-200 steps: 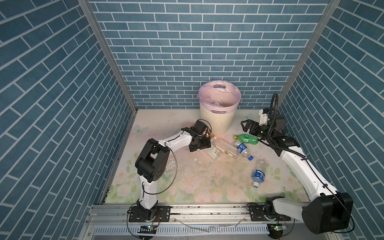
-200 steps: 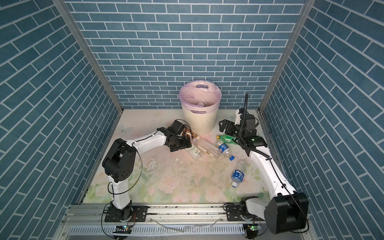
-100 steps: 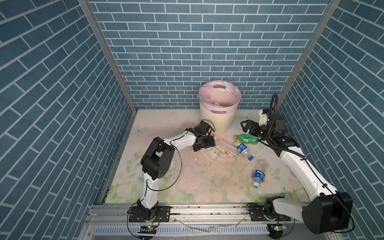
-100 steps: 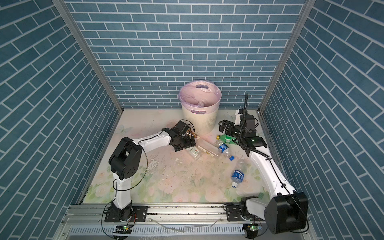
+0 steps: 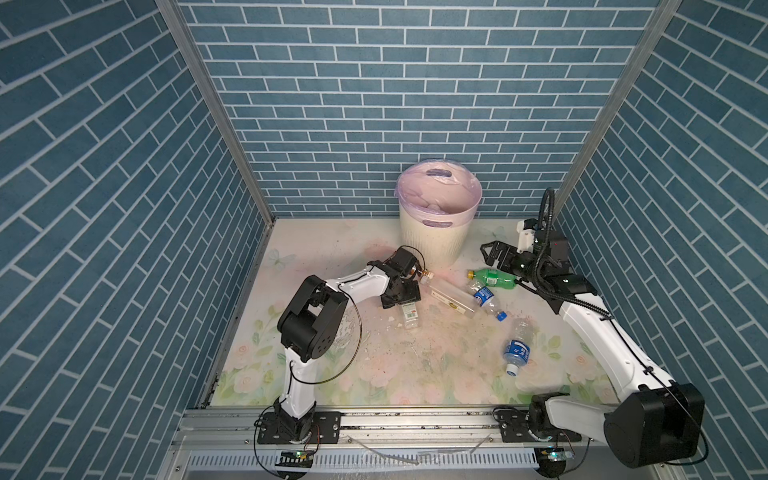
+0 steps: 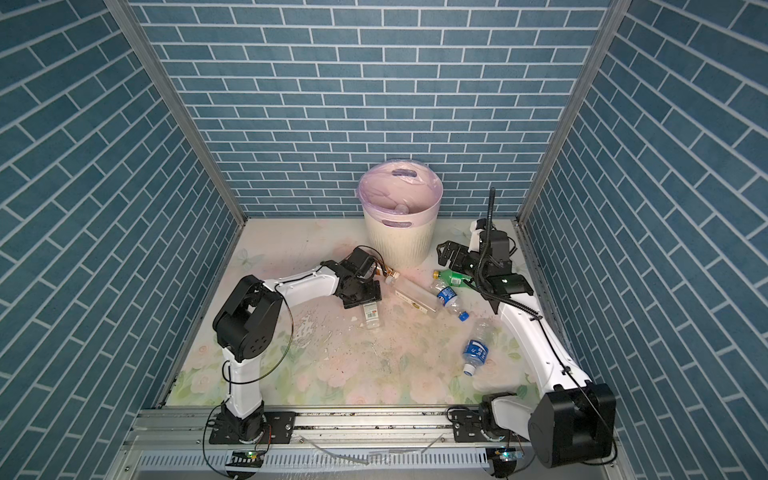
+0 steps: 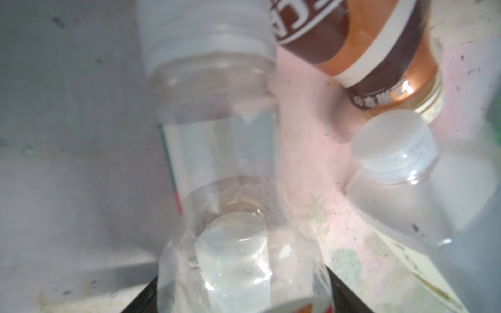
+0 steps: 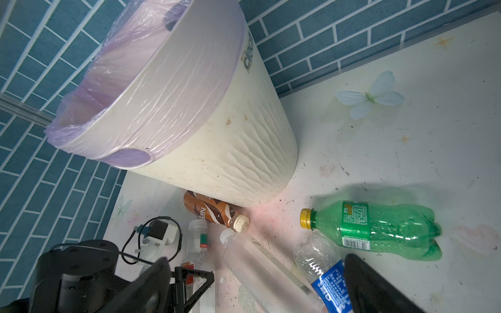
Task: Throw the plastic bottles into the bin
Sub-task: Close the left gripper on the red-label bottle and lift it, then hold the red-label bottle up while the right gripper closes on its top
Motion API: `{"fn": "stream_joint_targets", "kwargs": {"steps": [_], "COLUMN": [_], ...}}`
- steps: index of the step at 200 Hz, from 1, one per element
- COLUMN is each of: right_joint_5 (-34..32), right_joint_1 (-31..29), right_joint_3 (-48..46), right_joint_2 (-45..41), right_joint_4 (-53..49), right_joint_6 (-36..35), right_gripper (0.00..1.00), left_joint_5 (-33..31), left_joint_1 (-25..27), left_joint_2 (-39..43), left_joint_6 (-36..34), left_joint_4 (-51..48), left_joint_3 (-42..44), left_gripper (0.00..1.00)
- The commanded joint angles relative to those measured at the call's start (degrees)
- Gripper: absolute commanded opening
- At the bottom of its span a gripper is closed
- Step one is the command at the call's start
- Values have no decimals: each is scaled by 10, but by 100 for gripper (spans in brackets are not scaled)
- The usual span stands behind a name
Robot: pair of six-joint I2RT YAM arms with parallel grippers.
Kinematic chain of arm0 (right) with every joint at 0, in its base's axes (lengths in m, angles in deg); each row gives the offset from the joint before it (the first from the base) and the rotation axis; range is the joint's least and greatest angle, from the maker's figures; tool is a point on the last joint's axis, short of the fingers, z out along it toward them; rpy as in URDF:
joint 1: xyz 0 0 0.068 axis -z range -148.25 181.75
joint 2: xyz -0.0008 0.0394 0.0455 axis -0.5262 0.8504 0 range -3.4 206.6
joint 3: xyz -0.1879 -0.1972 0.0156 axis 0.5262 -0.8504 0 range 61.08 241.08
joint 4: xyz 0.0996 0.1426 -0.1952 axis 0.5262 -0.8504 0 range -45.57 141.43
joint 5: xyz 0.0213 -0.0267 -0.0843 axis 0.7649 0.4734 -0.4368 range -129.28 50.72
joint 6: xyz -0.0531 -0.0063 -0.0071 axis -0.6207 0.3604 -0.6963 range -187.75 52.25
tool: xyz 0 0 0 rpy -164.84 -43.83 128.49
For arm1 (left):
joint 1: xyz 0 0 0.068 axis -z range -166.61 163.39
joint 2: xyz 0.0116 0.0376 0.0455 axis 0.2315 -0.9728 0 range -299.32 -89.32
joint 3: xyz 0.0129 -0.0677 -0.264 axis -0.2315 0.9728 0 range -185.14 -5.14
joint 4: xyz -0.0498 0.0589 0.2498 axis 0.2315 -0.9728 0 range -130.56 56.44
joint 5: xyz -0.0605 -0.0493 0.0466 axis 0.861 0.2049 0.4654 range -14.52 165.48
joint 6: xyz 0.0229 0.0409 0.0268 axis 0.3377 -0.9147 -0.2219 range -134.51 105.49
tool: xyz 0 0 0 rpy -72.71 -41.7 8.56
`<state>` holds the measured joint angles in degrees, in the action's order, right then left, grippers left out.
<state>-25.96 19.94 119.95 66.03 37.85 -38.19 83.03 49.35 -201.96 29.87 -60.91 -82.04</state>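
Note:
My left gripper (image 5: 401,297) (image 7: 241,295) points down, jaws closing around a small clear red-labelled bottle (image 7: 238,257) (image 5: 409,318) lying on the floor. Just beyond lie a white-capped clear bottle (image 7: 206,81) and a brown bottle (image 7: 366,54) (image 5: 419,272) at the bin's foot. The cream bin (image 5: 432,245) (image 8: 217,135) stands at the back. My right gripper (image 5: 496,255) (image 8: 254,287) hovers open and empty above a long clear bottle (image 8: 260,268), a blue-labelled bottle (image 8: 325,276) and a green bottle (image 8: 379,230) (image 5: 492,279).
Another blue-labelled bottle (image 5: 517,347) lies alone towards the front right. Blue brick walls close in the floral floor (image 5: 415,365) on three sides. Both arm bases sit on a metal rail (image 5: 415,419) at the front.
My left gripper has lowered onto the small clear bottle and its jaws have narrowed around it. The right arm has not moved.

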Motion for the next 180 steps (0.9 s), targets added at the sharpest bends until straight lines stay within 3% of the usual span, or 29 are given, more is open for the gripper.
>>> {"fn": "stream_joint_targets", "kwargs": {"steps": [1,60,91,141,180], "right_joint_5": [9,41,56,106,135], "right_joint_1": [2,0,-7,-55,-113], "right_joint_3": [-17,-17,-15,-12,-13], "right_joint_2": [-6,8,12,26,34], "right_joint_4": [14,25,28,70,130], "right_joint_6": [0,17,19,24,31], "right_gripper": [99,99,99,99,99], "left_joint_5": [-21,-5,5,37,11], "left_joint_1": [-17,-64,-79,-90,-90], "left_joint_2": [37,101,141,204,253], "left_joint_6": [-9,-17,-13,63,132], "left_joint_4": [-11,19,34,112,188], "left_joint_3": [33,84,94,95,107], "left_gripper": [76,65,65,65,65]}}
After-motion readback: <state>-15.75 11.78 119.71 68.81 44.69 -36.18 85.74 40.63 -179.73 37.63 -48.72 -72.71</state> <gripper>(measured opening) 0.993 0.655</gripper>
